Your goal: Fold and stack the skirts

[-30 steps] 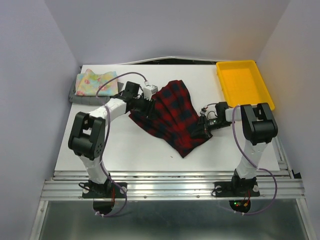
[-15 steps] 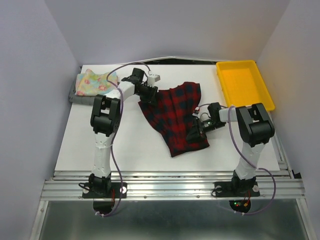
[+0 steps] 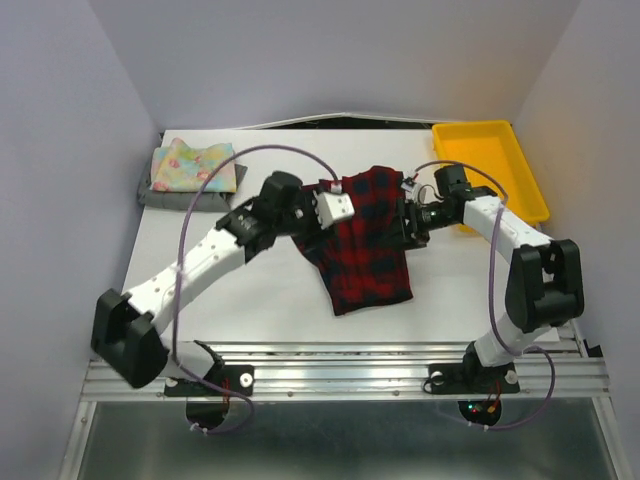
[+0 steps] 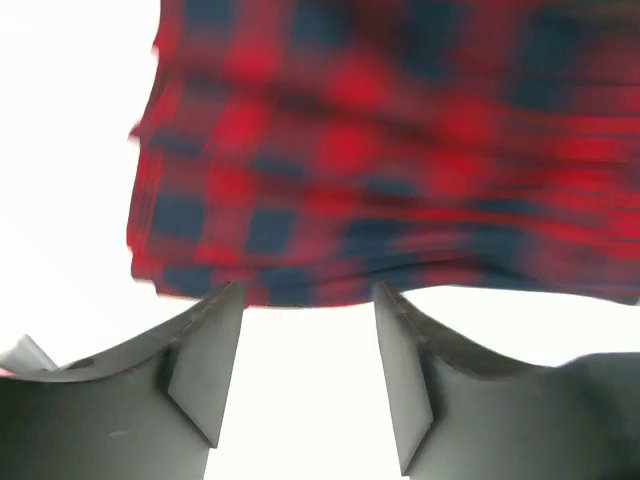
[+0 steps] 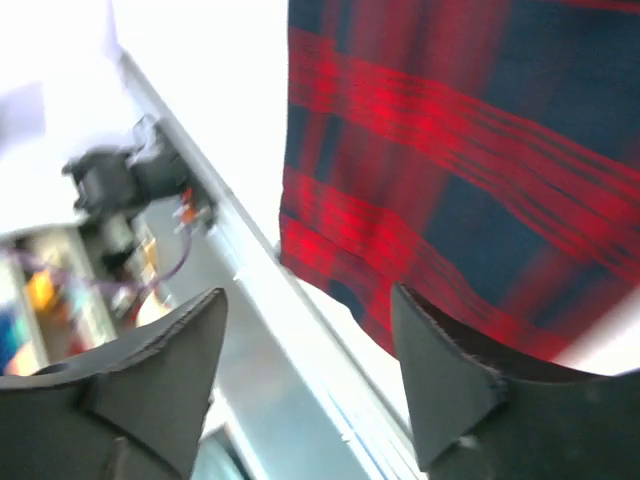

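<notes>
Left gripper (image 4: 305, 295) and right gripper (image 5: 305, 298) are both seen with jaws wide apart, nothing clamped between the fingers (image 4: 200, 375).

Layout, left to right:
- The floral skirt (image 3: 192, 165) is laid folded on the grey skirt (image 3: 150, 197) at the far-left corner of the table (image 3: 250, 290).
- The plaid skirt (image 3: 368, 245) is laid flat mid-table, well apart from that stack, and is flanked by the two grippers near its far end.
- The yellow tray (image 3: 478, 127) is parked far right.

The plaid skirt is judged to be not yet folded or stacked.

Risks:
- The stack could be shoved, or the floral layer skewed, if the plaid piece is dragged over it rather than lowered.
- The fold, once made, could be opened if only the top layer is pinched on a later pick, since the pleats are likely to spring.
- The cloth edge is seen just beyond both sets of fingertips, so it could be snagged by any sideways move.
- The tray rim could be clipped by the right arm (image 3: 500, 225), which is seen just beside it.

Materials:
- Floral: thin printed pastel fabric, folded to a soft, rough rectangle.
- Grey: only an edge is shown underneath, so pleats cannot be confirmed.
- Plaid: red-and-dark check, ridged, limp, with a tapered outline.
- Fingers: dark matte wedges.
- Tray: glossy rigid plastic, rectangular, with a raised rim.
- Table: white and smooth.
</notes>
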Motion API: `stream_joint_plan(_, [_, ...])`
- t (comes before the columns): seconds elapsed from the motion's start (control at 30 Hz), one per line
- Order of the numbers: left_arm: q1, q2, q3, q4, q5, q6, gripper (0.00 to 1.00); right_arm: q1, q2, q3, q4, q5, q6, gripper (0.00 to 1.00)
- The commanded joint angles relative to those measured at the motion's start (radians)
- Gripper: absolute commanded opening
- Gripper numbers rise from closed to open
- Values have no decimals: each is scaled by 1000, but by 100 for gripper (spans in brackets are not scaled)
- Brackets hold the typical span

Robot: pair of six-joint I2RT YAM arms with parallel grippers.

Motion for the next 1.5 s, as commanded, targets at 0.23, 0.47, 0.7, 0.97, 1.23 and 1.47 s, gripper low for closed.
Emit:
stream_joint_plan(0.23, [-512,-232,-420,309,-290,-50,69,-157,-180,-227,-148,389,42,82])
stream_joint_plan(0.47, [-614,-151,-421,381,-322,-113,69,-157,-100,-311,-90,314,37,84])
stream_joint_plan(0.7, [-626,-80,-407,413,-298,-127,69,-157,67,-319,-39,239,14,68])
stream_joint_plan(0.97, [-678,4,-389,458,-403,-87,71,-157,113,-206,-13,41,65,23])
stream_joint_plan(1.23, [-681,127,-352,493,-517,-83,72,-157,33,-193,-19,-103,218,1])
stream_joint_plan(1.47, [-678,184,-349,547,-637,-90,72,-157,16,-216,-35,-135,258,1])
